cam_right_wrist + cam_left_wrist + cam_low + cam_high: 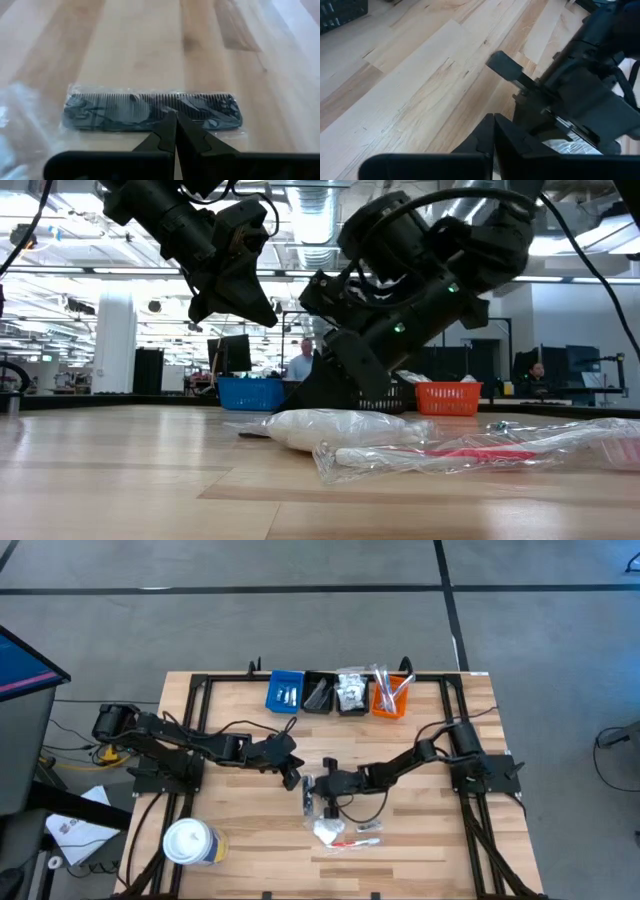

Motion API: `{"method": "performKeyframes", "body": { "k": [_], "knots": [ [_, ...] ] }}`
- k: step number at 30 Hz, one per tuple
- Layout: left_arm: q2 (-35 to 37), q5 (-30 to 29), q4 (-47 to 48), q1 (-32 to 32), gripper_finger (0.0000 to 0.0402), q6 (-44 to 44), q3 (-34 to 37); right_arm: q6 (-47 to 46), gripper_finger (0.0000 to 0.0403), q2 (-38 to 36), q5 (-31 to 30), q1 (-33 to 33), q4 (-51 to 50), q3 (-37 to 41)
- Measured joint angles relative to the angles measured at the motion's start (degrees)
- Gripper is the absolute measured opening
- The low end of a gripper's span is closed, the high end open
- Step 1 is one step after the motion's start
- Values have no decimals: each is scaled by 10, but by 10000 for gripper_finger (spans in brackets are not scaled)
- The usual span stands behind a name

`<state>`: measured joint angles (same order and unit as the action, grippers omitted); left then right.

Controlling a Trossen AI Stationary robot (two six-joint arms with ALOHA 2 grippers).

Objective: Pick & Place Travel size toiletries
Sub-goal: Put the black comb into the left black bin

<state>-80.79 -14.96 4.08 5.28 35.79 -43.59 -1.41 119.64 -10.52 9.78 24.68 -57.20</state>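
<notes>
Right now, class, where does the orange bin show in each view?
High view: orange bin, rightmost in the row of bins.
Low view: orange bin right of centre, far back.
Left wrist view: absent.
Right wrist view: absent.
Shared landmark: blue bin, the row's other end.

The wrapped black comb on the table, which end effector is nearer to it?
Right. The right end effector, fingers shut, sits just above the wrapped black comb. The left end effector hangs close by, on the comb's far side from the right arm.

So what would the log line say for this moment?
right pincer: shut, above wrapped black comb | left pincer: shut, mid-table | bins: back edge
</notes>
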Motion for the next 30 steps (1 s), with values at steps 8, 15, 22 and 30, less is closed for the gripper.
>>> {"method": "performKeyframes", "body": {
  "k": [8,15,22,30],
  "knots": [
    [0,0,0,0,2,0,0,-3,0,-2,-3,-20,-57,-13],
    [0,0,0,0,2,0,0,17,0,-25,-20,0,-54,-2],
    [0,0,0,0,2,0,2,34,0,-70,-61,17,-18,29],
    [0,0,-3,0,2,0,3,13,0,-58,-23,-7,-21,42]
  ]
}}
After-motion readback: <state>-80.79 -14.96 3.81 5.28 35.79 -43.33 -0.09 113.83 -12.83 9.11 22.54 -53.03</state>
